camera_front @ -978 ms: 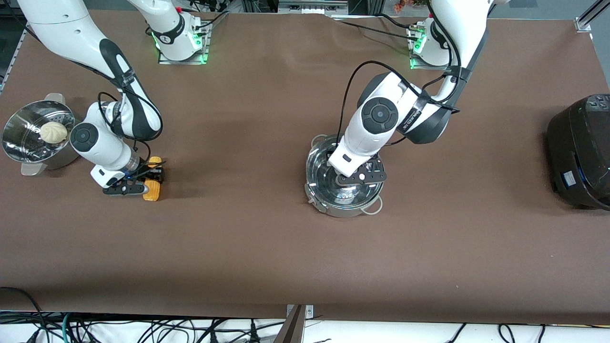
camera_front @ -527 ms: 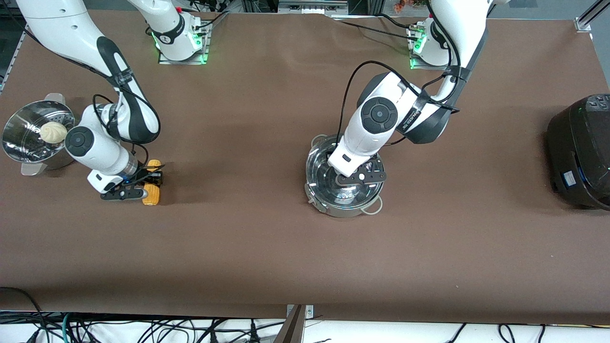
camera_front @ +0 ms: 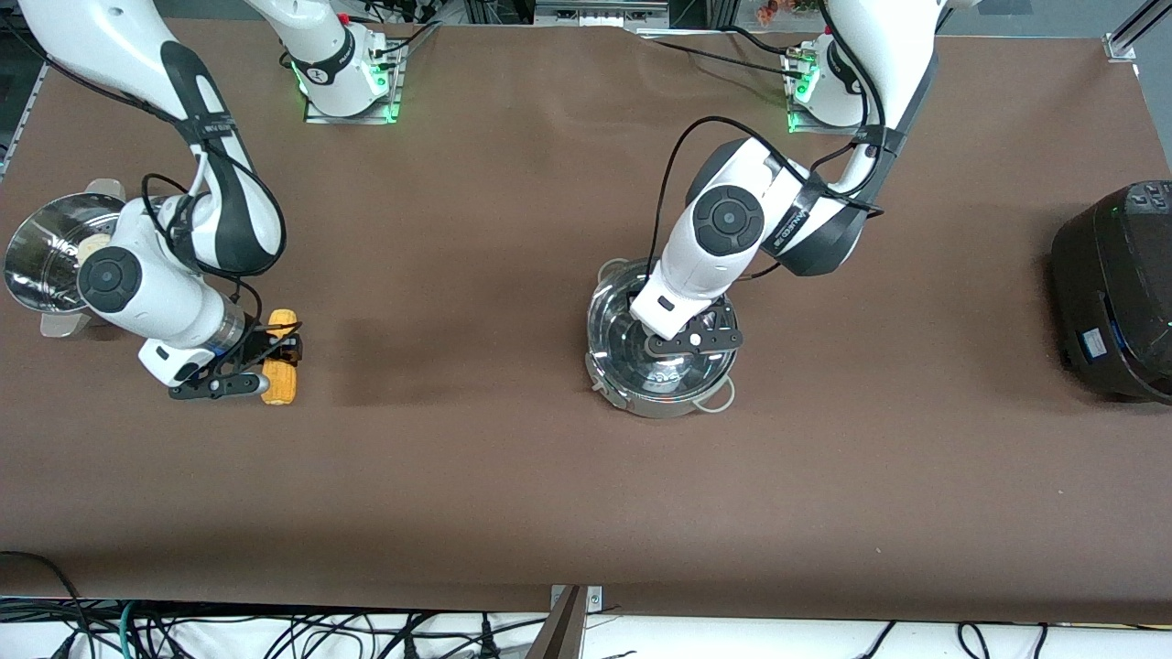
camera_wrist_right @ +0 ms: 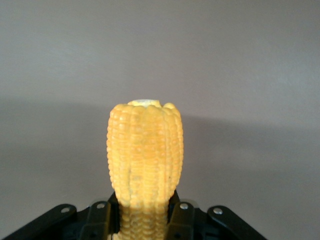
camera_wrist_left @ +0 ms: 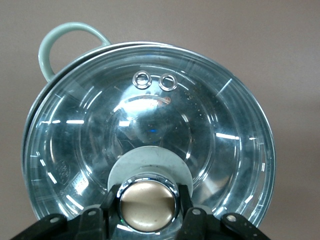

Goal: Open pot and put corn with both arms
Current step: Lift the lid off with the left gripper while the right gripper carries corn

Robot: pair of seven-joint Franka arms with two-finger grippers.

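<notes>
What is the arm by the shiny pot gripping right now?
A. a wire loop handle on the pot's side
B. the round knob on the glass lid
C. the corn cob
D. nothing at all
B: the left gripper is shut on the lid knob, with the glass lid on the pot.

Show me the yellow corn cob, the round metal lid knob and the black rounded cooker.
yellow corn cob [camera_wrist_right: 145, 160], right wrist view, kernel side.
round metal lid knob [camera_wrist_left: 147, 204], left wrist view, top face.
black rounded cooker [camera_front: 1119, 293], front view, top.
</notes>
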